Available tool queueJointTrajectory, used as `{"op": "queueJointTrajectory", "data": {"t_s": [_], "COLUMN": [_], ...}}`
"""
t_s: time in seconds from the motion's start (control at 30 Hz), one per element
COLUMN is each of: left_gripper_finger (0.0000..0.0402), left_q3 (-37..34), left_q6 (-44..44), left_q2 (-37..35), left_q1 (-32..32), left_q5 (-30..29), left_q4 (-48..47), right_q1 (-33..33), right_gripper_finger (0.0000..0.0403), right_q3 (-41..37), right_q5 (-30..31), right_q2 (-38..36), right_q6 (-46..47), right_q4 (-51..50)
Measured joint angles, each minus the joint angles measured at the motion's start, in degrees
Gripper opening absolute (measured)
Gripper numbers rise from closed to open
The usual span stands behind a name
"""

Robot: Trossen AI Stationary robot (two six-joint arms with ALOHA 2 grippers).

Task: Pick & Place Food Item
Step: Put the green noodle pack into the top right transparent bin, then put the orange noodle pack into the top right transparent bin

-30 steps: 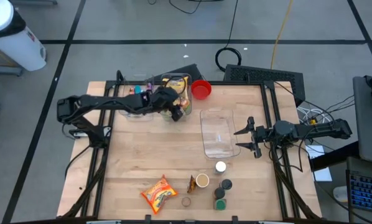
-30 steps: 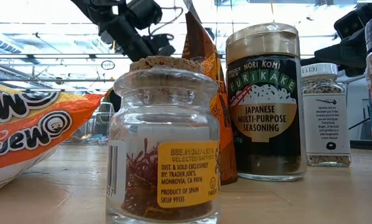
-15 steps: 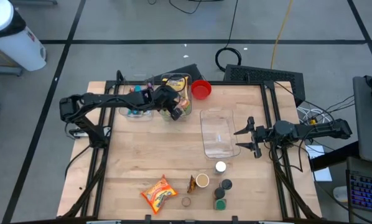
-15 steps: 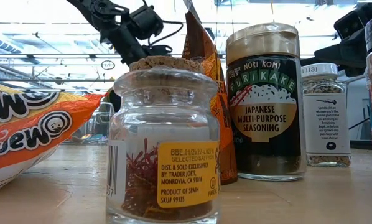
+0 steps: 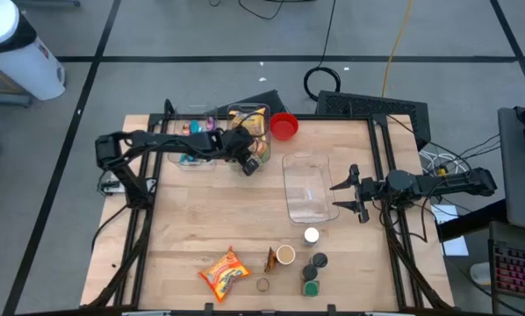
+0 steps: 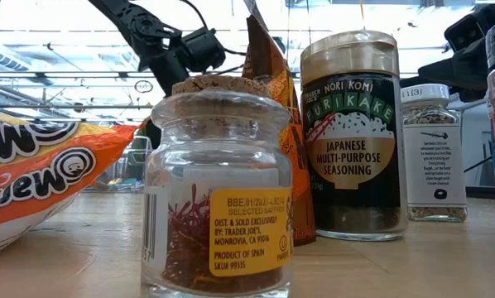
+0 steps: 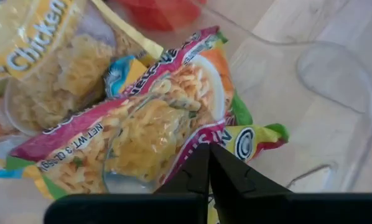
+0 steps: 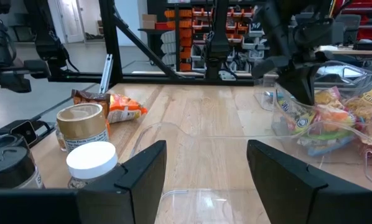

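A clear bin (image 5: 241, 112) at the table's far side holds several food packets. A pink and green noodle packet (image 7: 142, 124) lies on top, next to a yellow chicken noodle packet (image 7: 43, 50). My left gripper (image 5: 248, 162) (image 7: 209, 152) is down at the bin's near side, shut over the pink packet's edge. From the right wrist view it (image 8: 307, 93) points down into the bin (image 8: 360, 134). My right gripper (image 5: 346, 193) (image 8: 206, 149) waits open at the table's right, beside an empty clear container (image 5: 308, 189). My left gripper is over the pink and green noodle packet's edge (image 7: 195, 140), with nothing between its two shut fingers. It comes from above, pointing down into the bin. The fingertips hide part of the packet. The packet still lies across the other packets in the bin.
A red bowl (image 5: 284, 125) stands right of the bin. Near the front edge are an orange noodle packet (image 5: 224, 272), a cork-topped saffron jar (image 6: 218, 190), a furikake jar (image 6: 351, 136) and several small spice jars (image 5: 313, 263). Bare wood lies mid-table.
My left gripper has come down toward the bin's near side and shut over the pink packet's edge. My right gripper has kept still.
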Motion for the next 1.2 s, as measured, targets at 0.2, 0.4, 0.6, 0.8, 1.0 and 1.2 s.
{"op": "queueJointTrajectory", "data": {"t_s": [0.2,0.4,0.6,0.8,1.0,1.2], "left_gripper_finger": [0.0009,0.0017,0.0025,0.0018,0.0049,0.0132], "left_q3": [0.0,0.0,0.0,0.0,0.0,0.0], "left_q6": [-0.7,0.5,4.7,4.6,7.8,11.5], "left_q2": [0.4,0.3,-6.6,-15.7,-22.6,-24.7], "left_q1": [0.0,0.0,0.0,-1.8,-8.7,-21.1], "left_q5": [0.0,0.0,0.3,3.6,11.8,13.8], "left_q4": [-0.2,-0.2,-0.3,-1.3,0.2,0.8], "right_q1": [0.0,0.0,0.0,0.0,0.0,0.0], "right_gripper_finger": [0.0217,0.0217,0.0218,0.0216,0.0219,0.0215], "right_q3": [0.0,0.0,0.0,0.0,0.0,0.0], "right_q5": [0.0,0.0,0.0,0.0,0.0,0.0], "right_q2": [0.0,0.0,0.0,0.0,0.0,0.0], "right_q6": [0.0,0.0,0.0,0.0,0.0,0.0], "right_q4": [-0.1,-0.1,-0.1,-0.1,-0.1,-0.1]}}
